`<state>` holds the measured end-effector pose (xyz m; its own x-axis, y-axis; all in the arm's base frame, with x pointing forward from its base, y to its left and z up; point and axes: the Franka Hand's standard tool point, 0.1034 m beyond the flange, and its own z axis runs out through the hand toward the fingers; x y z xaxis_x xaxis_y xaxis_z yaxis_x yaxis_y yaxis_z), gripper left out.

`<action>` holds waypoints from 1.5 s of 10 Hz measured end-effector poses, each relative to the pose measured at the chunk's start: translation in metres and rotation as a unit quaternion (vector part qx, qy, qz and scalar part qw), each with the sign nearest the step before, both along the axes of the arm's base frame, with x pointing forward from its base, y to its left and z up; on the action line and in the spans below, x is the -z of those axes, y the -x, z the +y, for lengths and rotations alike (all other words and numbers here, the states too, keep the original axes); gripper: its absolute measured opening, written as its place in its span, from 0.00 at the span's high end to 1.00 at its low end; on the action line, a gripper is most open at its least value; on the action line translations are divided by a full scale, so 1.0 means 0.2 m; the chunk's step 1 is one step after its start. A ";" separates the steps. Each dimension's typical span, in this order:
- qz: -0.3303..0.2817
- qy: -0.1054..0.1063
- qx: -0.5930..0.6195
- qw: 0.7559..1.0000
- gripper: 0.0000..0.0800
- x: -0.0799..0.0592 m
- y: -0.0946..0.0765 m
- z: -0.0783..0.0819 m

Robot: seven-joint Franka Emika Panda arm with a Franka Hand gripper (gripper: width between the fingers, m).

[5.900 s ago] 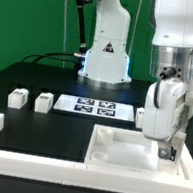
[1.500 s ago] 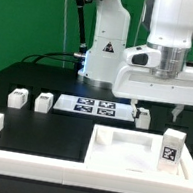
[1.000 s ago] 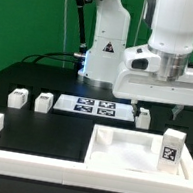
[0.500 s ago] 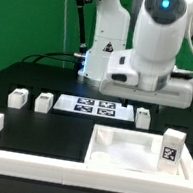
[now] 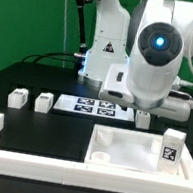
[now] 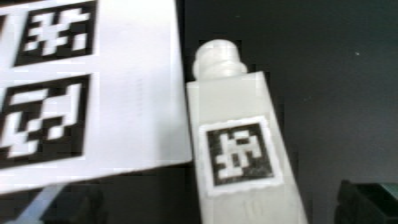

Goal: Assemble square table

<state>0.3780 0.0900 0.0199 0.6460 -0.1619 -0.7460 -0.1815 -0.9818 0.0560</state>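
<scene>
Currently listed: square tabletop [image 5: 126, 150], near the front, with an upright leg [image 5: 170, 149] in its corner on the exterior view's right. Marker board [image 5: 95, 106], behind it. Loose leg [image 6: 231, 140], flat, just beside that board, long axis parallel to its edge. Gripper [image 6: 205, 205], directly above, jaws wide, empty, apparently straddling the leg's width.

leg [image 6: 235, 135]: white plastic, matt | marker board [image 6: 134, 90]: smooth, matt white | tabletop [image 5: 126, 150]: smooth white plastic
</scene>
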 end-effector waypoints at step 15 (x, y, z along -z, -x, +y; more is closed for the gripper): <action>0.006 0.010 0.036 0.999 0.64 0.05 0.01 0.00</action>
